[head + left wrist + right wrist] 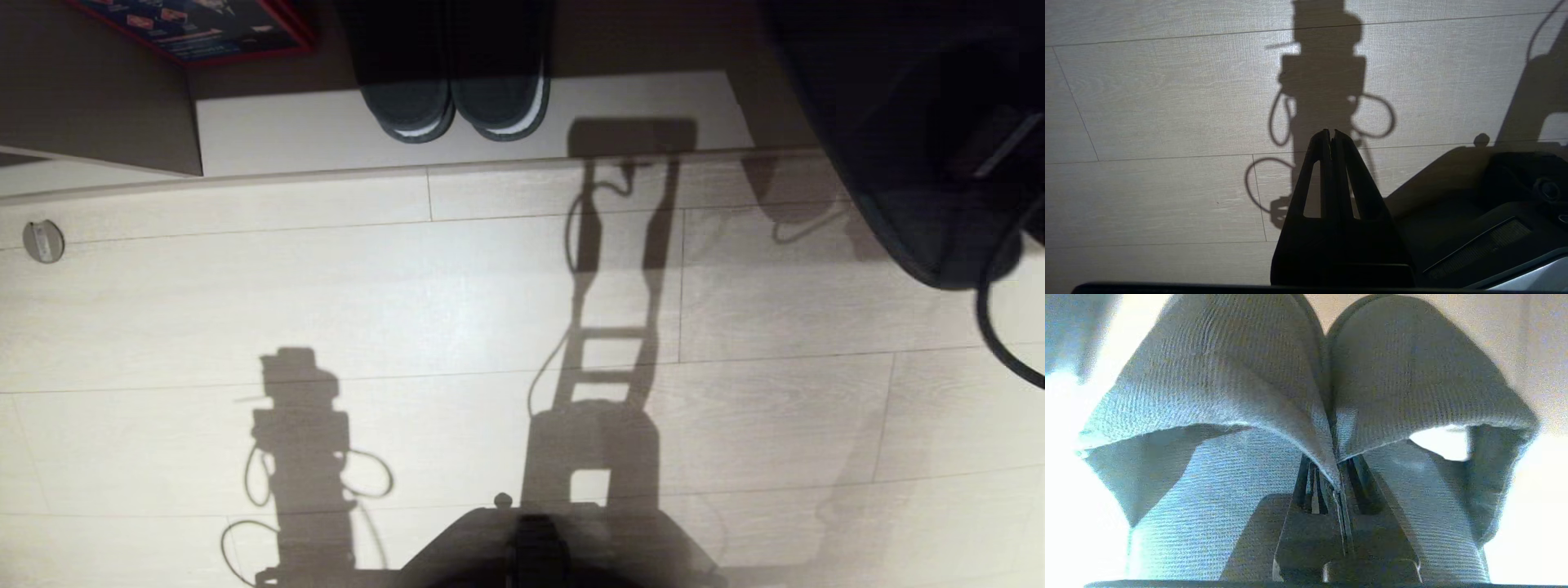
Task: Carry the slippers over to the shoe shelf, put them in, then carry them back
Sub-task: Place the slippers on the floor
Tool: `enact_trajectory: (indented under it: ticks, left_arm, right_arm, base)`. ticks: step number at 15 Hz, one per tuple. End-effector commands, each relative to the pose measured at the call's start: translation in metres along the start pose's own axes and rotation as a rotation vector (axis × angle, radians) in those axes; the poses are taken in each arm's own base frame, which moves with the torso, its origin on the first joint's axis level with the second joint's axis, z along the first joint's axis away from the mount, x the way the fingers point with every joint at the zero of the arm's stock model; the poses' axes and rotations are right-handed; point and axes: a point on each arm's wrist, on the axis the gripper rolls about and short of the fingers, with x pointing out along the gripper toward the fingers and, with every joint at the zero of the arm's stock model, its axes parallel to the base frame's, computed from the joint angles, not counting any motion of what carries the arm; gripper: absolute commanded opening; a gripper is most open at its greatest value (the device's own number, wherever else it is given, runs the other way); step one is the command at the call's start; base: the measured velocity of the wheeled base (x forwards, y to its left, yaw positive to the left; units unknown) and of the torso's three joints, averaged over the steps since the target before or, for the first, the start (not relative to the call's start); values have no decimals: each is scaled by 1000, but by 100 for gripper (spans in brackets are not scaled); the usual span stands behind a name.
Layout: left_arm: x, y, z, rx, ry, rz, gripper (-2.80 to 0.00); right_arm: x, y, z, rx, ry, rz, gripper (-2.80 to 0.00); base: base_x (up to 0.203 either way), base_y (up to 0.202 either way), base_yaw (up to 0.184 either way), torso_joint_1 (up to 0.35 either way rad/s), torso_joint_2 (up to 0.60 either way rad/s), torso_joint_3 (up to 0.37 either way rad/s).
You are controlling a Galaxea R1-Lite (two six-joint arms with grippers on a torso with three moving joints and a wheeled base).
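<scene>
Now right end effector point(1337, 486) pinching slippers point(1274, 400) by inner bands, apparently; left end effector point(1331, 134) pressed together.

Two grey-blue slippers point(1306, 396) side by side; two darker slippers with pale rims point(455, 90) at the far edge; one red-bordered item, perhaps a box point(196, 28), far left.

A: What hangs over the floor point(1147, 102) here?
B: The left gripper point(1331, 136), dark, its jaws pressed together with only a hairline seam between them, holding nothing.
A: And the floor itself?
B: Pale wood-grain planks with thin seams. The arm's shadow point(1325, 73) falls across them, with looping cable shadows on either side.
A: Anything beside the gripper?
B: The robot's dark base point(1486, 216), with a pale edge at the corner.
</scene>
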Motion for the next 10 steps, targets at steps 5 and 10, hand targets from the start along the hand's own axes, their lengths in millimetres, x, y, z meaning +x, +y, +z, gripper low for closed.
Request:
enact_trajectory:
  ticks: [5,10]
  left_arm:
    - [0,0,0,0,1,0,-280]
    - [0,0,0,0,1,0,-280]
  right_arm:
    - [-133,-6,32,3,100,66,-280]
    - [-188,-7,13,-7,226,67,-280]
  base:
    - [0,0,0,0,0,0]
    - [0,0,0,0,0,0]
